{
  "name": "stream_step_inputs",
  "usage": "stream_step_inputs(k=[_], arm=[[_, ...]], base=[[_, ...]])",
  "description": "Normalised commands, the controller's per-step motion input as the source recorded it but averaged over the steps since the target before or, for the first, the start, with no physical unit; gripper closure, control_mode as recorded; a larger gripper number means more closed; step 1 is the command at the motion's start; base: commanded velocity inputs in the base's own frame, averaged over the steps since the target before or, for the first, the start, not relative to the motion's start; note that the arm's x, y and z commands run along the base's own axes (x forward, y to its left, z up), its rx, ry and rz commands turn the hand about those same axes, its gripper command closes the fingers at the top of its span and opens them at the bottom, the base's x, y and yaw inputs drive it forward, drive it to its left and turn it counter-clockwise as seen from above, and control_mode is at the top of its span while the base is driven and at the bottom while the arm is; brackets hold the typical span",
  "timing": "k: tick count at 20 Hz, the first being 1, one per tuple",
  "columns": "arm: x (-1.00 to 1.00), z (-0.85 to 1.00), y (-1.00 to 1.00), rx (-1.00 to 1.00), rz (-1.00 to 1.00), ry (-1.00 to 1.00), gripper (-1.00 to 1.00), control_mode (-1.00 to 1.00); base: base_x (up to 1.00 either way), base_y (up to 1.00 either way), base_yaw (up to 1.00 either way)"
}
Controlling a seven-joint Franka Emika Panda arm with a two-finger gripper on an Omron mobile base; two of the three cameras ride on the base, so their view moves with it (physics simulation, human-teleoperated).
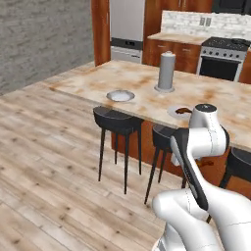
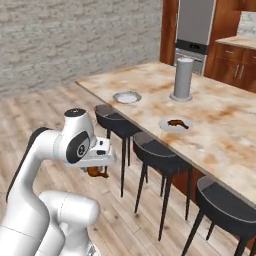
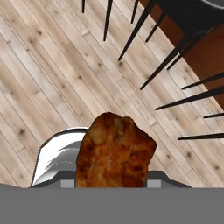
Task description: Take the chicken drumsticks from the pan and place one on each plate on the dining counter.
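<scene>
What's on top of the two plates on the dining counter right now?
The nearer plate holds one drumstick. The farther plate looks bare. In the left base view the arm covers part of the nearer plate. The gripper holds the second drumstick above the floor.

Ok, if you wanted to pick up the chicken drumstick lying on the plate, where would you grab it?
Probably across its middle, coming straight down from above. The drumstick lies flat on the plate, long and narrow, and the raised rim would hinder a sideways approach.
</scene>
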Motion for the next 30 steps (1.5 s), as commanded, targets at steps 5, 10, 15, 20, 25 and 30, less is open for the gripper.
stream_step_inputs(k=[5,10,15,20,25,30], arm=[[0.00,0.00,0.00,0.00,0.00,0.00,1.00,1.00],[0.00,0.00,0.00,0.00,0.00,0.00,1.00,1.00],[0.00,0.00,0.00,0.00,0.00,0.00,1.00,1.00],[0.00,0.00,0.00,0.00,0.00,0.00,1.00,1.00],[0.00,0.00,0.00,0.00,0.00,0.00,1.00,1.00],[0.00,0.00,0.00,0.00,0.00,0.00,1.00,1.00]], base=[[0.53,0.83,-0.40],[0.49,0.84,-0.40],[0.50,0.83,-0.41],[0.51,0.81,-0.42],[0.57,0.76,-0.44],[0.69,0.56,-0.56]])
